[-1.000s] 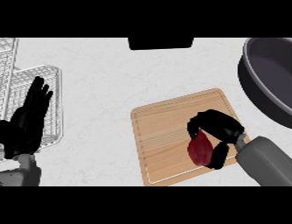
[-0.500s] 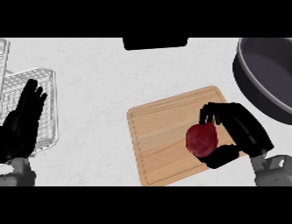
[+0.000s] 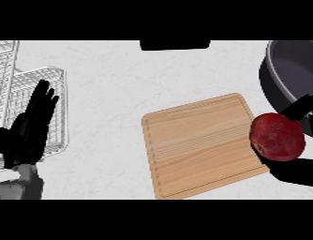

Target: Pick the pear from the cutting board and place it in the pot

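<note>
While the left hand (image 3: 28, 129) rests open with fingers up beside the rack (image 3: 7, 89), the right hand (image 3: 304, 140) grasps the pear (image 3: 277, 137), fingers curled above and below it, at the board's (image 3: 197, 145) right edge, just beside the pot (image 3: 297, 79).

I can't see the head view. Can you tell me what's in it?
The robot's right hand holds a dark red pear at the right edge of the wooden cutting board, close to a dark pot. Its left hand rests open over a wire rack on the left.
</note>
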You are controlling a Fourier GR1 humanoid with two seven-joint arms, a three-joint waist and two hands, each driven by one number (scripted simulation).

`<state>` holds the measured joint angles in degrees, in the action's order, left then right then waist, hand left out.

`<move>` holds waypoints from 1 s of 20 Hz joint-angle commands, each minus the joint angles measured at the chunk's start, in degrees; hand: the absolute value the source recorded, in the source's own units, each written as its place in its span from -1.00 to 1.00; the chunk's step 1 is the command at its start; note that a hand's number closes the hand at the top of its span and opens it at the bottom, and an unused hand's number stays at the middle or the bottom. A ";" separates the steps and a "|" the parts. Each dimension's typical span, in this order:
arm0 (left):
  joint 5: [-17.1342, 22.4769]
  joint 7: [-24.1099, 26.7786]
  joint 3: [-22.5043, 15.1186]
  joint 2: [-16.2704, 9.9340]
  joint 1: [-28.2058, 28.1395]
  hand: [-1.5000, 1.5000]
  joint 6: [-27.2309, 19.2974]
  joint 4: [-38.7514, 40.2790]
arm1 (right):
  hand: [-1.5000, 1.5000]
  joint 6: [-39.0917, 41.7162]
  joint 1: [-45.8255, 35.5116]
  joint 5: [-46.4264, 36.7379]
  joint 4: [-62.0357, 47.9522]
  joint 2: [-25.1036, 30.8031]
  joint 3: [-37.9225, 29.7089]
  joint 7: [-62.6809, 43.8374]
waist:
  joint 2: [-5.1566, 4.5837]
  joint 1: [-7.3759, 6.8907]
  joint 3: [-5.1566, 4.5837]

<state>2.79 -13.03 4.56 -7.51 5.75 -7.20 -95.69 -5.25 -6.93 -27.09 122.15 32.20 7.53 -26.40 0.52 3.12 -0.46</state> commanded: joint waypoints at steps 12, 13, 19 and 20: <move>1.41 -1.46 2.10 -3.77 3.71 0.00 1.54 -1.26 | 1.00 4.06 -5.22 14.61 -19.62 2.33 -21.96 8.86 | -0.70 -4.17 0.52; 1.97 -0.92 3.79 -5.03 6.13 0.00 1.96 0.65 | 1.00 4.41 -2.89 13.19 -19.19 2.42 -21.74 10.15 | -0.67 -3.59 0.50; 0.10 0.34 1.05 -2.86 6.82 0.00 0.16 2.33 | 1.00 -1.32 -4.00 0.62 -29.00 6.44 -21.81 18.68 | -1.15 -4.29 0.50; 0.63 0.02 0.80 -3.02 6.30 0.00 0.72 1.10 | 1.00 -2.52 -5.06 -1.84 -31.06 8.23 -22.64 17.50 | -1.09 -4.71 0.48</move>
<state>3.19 -12.63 2.24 -7.39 9.67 -6.61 -93.06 -4.08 -11.73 -19.15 96.37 36.49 -15.35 -11.30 -0.65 -0.62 -0.30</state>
